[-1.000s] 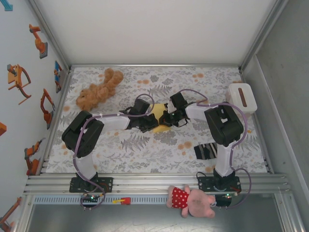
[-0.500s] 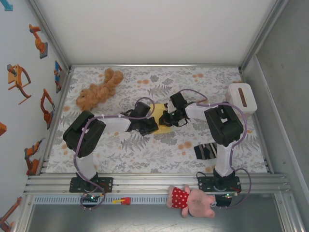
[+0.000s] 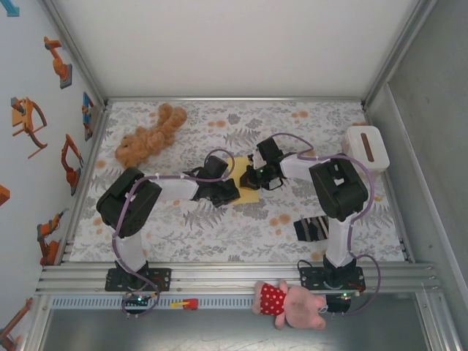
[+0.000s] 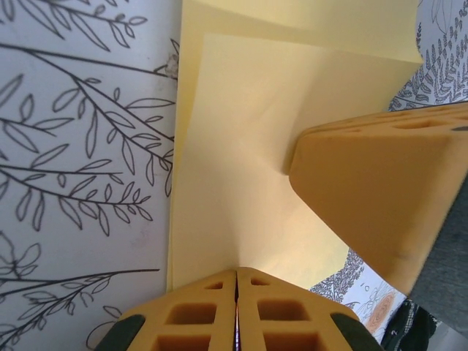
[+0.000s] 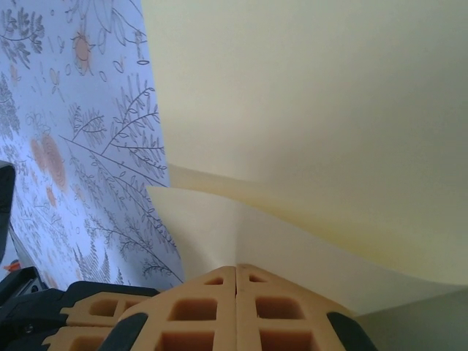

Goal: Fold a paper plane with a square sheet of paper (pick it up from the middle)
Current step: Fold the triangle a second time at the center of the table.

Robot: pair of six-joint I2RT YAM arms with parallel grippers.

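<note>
Both arms bend inward from their bases, elbows raised, and meet low over the square sheet of paper (image 3: 248, 194). The left tool (image 3: 227, 191) reaches in from the sheet's left side, fingers (image 4: 197, 322) pressed together on its edge. The right tool (image 3: 255, 178) faces it from the sheet's right side, fingers (image 5: 201, 311) also closed, pressing down on the folded paper.

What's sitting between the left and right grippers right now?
Just the folded square sheet of paper, spanning from the left gripper to the right gripper in the top view.
</note>
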